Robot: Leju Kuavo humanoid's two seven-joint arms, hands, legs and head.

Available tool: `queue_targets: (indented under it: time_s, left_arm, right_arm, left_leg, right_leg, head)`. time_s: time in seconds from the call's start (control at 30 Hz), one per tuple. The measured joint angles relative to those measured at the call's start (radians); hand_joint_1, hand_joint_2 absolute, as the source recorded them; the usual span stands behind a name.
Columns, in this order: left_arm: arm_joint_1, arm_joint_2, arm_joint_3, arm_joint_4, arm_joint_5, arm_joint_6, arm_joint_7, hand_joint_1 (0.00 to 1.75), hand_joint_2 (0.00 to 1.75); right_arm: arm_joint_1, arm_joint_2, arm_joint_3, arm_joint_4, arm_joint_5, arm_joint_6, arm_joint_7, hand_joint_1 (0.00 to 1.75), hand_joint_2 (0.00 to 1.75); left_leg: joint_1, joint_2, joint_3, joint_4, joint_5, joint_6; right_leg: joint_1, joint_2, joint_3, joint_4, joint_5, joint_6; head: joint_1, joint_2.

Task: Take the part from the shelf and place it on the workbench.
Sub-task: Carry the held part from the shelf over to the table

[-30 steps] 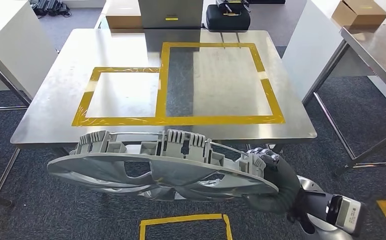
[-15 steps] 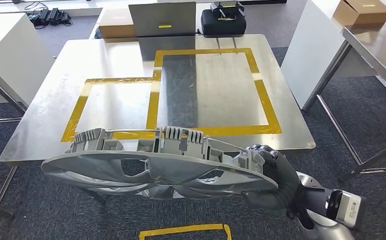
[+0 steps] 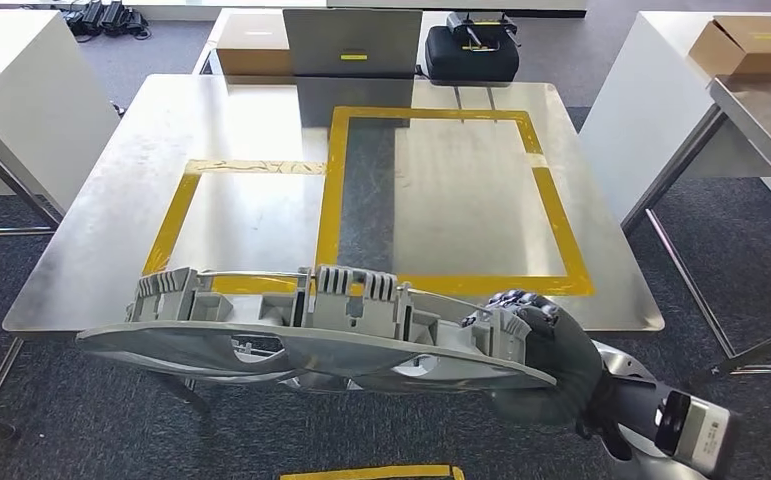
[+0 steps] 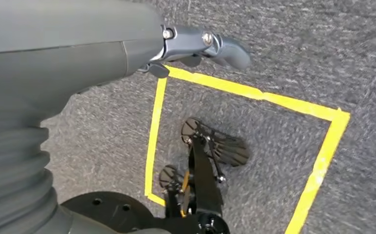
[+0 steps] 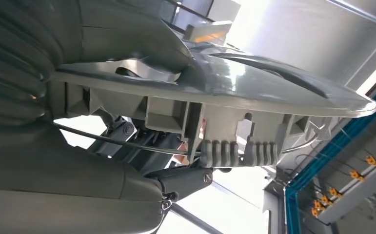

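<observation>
The part (image 3: 311, 340) is a large grey round disc with ribbed clips standing along its far rim. It is held nearly edge-on in front of me. My right hand (image 3: 546, 355) grips its right edge, the fingers wrapped over the rim. In the right wrist view the part (image 5: 225, 92) juts out from my right hand (image 5: 54, 161). The steel workbench (image 3: 261, 120) lies just beyond, and the part's far rim overlaps its near edge. My left hand (image 4: 78, 53) hangs over the carpet, holding nothing, with its thumb (image 4: 210, 44) stretched out.
Yellow tape marks a large rectangle (image 3: 551, 200) and a smaller one (image 3: 176, 225) on the workbench. A grey panel (image 3: 351, 42), a cardboard box (image 3: 251, 55) and a black case (image 3: 471, 55) stand at its far edge. A white cabinet (image 3: 21, 100) stands left, and another table (image 3: 761, 110) right.
The whole view has shifted: the workbench now sits closer and more centred. The part stays at about the same height in the picture, its far rim still overlapping the bench's near edge. The right hand's grip is unchanged.
</observation>
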Motion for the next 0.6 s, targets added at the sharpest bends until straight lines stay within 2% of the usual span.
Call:
queue_targets:
  time_s: [0.07,0.1,0.17,0.2,0.27,0.3,0.37,0.4,0.43,0.47,0.5,0.57,0.6]
  left_arm:
    - [0.0,-0.002,0.0,0.0,0.0,0.0,0.0,0.0,1.75]
    - [-0.001,-0.003,0.0,0.0,0.0,0.0,0.0,0.0,1.75]
    - [-0.002,-0.005,0.0,0.0,0.0,0.0,0.001,0.0,1.75]
    - [-0.002,-0.005,0.0,0.0,0.0,0.0,0.001,0.0,1.75]
    - [-0.001,-0.003,0.0,0.0,0.0,0.0,0.001,0.0,1.75]
    - [-0.002,-0.003,0.0,0.0,0.0,0.0,0.001,0.0,1.75]
    - [-0.004,-0.002,0.0,0.0,0.0,-0.001,0.0,0.0,1.75]
    - [-0.004,-0.001,0.0,0.0,0.0,-0.001,0.0,0.0,1.75]
    - [-0.003,0.0,0.0,0.0,0.0,-0.001,0.0,0.0,1.75]
    - [-0.001,0.001,0.0,0.0,0.0,-0.001,0.0,0.0,1.75]
    - [0.0,0.002,0.0,0.0,0.0,-0.001,0.0,0.0,1.75]
    - [0.001,0.004,0.0,0.0,0.0,-0.001,0.0,0.0,1.75]
    - [0.001,0.005,0.0,0.0,0.0,0.0,0.0,0.0,1.75]
  right_arm:
    - [-0.001,0.0,-0.002,-0.002,-0.003,0.001,0.003,1.75,1.75]
    - [-0.001,-0.001,-0.003,-0.003,-0.008,0.003,0.002,1.75,1.75]
    - [-0.003,-0.002,-0.008,-0.006,-0.018,0.009,0.001,1.75,1.75]
    - [-0.003,-0.004,-0.011,-0.008,-0.022,0.012,0.0,1.75,1.75]
    - [-0.004,-0.008,-0.018,-0.01,-0.029,0.016,-0.001,1.75,1.75]
    - [-0.005,-0.01,-0.021,-0.011,-0.032,0.017,-0.002,1.75,1.75]
    - [-0.008,-0.01,-0.023,-0.011,-0.038,0.018,-0.005,1.75,1.75]
    - [-0.008,-0.01,-0.024,-0.012,-0.039,0.019,-0.007,1.75,1.75]
    - [-0.007,-0.01,-0.024,-0.011,-0.04,0.019,-0.008,1.75,1.75]
    - [-0.005,-0.01,-0.024,-0.011,-0.04,0.019,-0.008,1.75,1.75]
    - [-0.003,-0.01,-0.024,-0.011,-0.041,0.019,-0.01,1.75,1.75]
    - [-0.002,-0.01,-0.024,-0.011,-0.042,0.019,-0.012,1.75,1.75]
    - [-0.002,-0.01,-0.024,-0.011,-0.043,0.019,-0.013,1.75,1.75]
  left_leg:
    - [0.0,-0.002,0.015,-0.001,-0.012,-0.004]
    - [-0.001,-0.003,0.021,-0.001,-0.016,-0.008]
    - [-0.001,-0.004,0.025,-0.001,-0.02,-0.02]
    - [-0.002,-0.004,0.029,0.002,-0.017,-0.028]
    - [-0.004,-0.002,0.032,0.02,-0.019,-0.039]
    - [-0.004,-0.001,0.024,0.044,-0.033,-0.044]
    - [-0.002,0.0,-0.024,0.136,-0.086,-0.049]
    - [-0.002,0.0,-0.06,0.195,-0.112,-0.052]
    - [-0.001,0.0,-0.093,0.239,-0.126,-0.055]
    - [-0.001,0.001,-0.112,0.256,-0.121,-0.057]
    - [-0.001,0.001,-0.114,0.236,-0.095,-0.059]
    - [0.0,0.003,-0.073,0.113,-0.007,-0.057]
    - [-0.001,0.005,-0.053,0.054,0.016,-0.054]
  right_leg:
    - [0.004,0.0,0.044,-0.133,0.092,-0.013]
    - [0.008,0.0,0.065,-0.192,0.111,-0.019]
    - [0.015,0.0,0.083,-0.249,0.113,-0.031]
    - [0.015,0.0,0.087,-0.255,0.107,-0.037]
    - [0.009,0.001,0.107,-0.267,0.123,-0.048]
    - [0.006,-0.001,0.119,-0.27,0.123,-0.054]
    - [0.005,-0.003,0.134,-0.271,0.116,-0.061]
    - [0.006,-0.003,0.137,-0.271,0.111,-0.063]
    - [0.006,-0.002,0.141,-0.271,0.107,-0.063]
    - [0.006,-0.001,0.146,-0.271,0.102,-0.062]
    - [0.005,0.0,0.153,-0.271,0.096,-0.06]
    - [0.003,0.0,0.171,-0.27,0.081,-0.053]
    - [0.003,0.0,0.179,-0.269,0.075,-0.049]
  head:
    - [0.003,0.0]
    - [0.004,0.0]
    - [0.006,0.0]
    - [0.006,0.0]
    - [0.005,0.0]
    - [0.002,0.0]
    - [-0.003,0.0]
    - [-0.005,0.0]
    - [-0.006,0.0]
    - [-0.007,0.0]
    - [-0.008,0.0]
    - [-0.009,0.0]
    - [-0.01,0.0]
